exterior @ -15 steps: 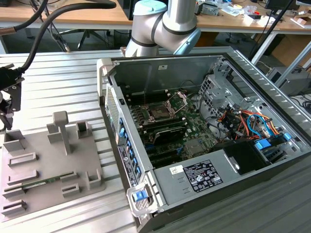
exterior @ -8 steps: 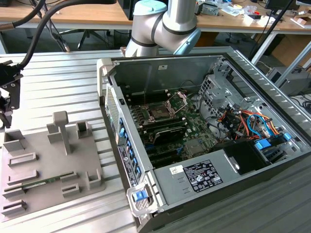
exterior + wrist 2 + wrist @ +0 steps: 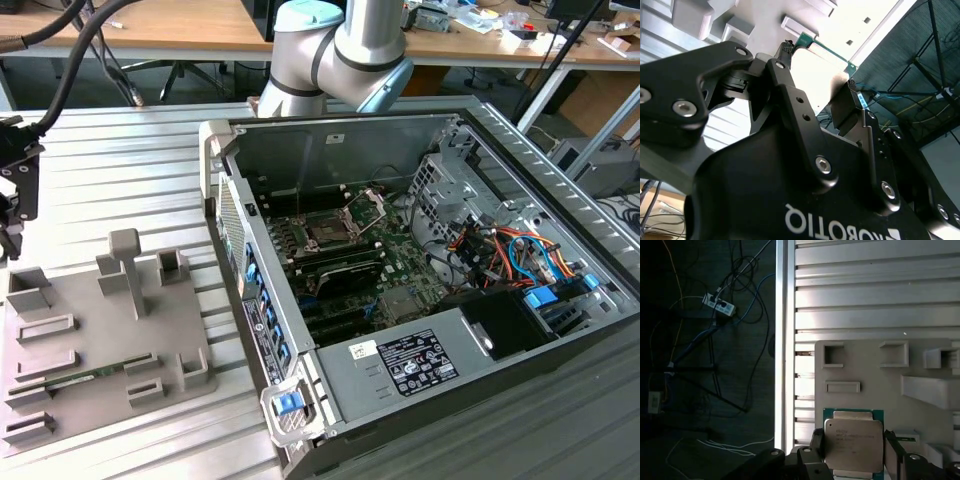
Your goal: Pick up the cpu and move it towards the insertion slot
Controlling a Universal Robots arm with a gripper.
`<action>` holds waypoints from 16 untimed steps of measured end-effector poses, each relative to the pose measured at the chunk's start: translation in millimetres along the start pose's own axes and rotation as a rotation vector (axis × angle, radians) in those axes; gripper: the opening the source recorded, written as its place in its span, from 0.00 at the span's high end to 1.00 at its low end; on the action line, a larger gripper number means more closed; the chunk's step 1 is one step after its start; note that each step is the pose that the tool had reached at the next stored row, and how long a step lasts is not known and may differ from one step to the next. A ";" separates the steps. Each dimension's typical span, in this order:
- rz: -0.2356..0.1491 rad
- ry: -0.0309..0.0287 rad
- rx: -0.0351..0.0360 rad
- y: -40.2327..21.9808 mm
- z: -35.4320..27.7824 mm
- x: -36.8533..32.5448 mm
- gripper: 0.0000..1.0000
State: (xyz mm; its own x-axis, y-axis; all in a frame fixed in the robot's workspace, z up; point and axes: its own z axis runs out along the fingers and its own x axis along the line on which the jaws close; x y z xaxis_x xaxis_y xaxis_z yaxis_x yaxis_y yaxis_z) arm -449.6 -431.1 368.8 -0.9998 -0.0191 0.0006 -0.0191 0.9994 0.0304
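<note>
I read the gripper (image 3: pixel 853 452) as clenched on the cpu (image 3: pixel 853 439). In both wrist views its 2 fingers (image 3: pixel 890 452) press against 2 opposite edges of the chip. I judge this edge grip to be chosen so that the silvery metal top and the underside are not touched. The green border of the chip shows past the metal lid. The cpu is over the grey tray (image 3: pixel 865 370), near the tray edge that runs beside the counter (image 3: pixel 130 160) rim. The cpu has cleared the tray surface. The insertion slot (image 3: pixel 328 232) sits on the motherboard inside the open computer case (image 3: pixel 480 330), well apart from the tray and toward the exterior view's right. Its metal retention bracket (image 3: pixel 370 205) appears swung up. I judge this leaves the socket exposed to receive the chip. The case lies on its side, so the socket faces upward. Count: 1 arm, 2 fingers, 1 cpu, 1 tray, 1 case, 1 insertion slot.
</note>
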 end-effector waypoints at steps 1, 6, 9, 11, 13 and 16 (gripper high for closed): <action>0.000 0.0000 0.0000 0.1 -1.1 0.0 0.45; 0.000 0.0000 0.0000 0.2 -6.4 0.0 0.45; 0.000 0.0000 0.0000 0.3 -9.4 0.0 0.45; 0.000 0.0000 0.0000 0.4 -12.3 0.0 0.45; 0.000 -0.0001 0.0000 0.5 -14.4 0.0 0.45; 0.000 0.0001 0.0000 0.5 -16.9 0.0 0.45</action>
State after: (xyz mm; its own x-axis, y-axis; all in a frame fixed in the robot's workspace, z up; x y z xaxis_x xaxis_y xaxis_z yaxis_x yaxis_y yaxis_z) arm -449.6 -431.1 385.7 -0.9998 -0.0191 0.0007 -0.0191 0.9994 0.0304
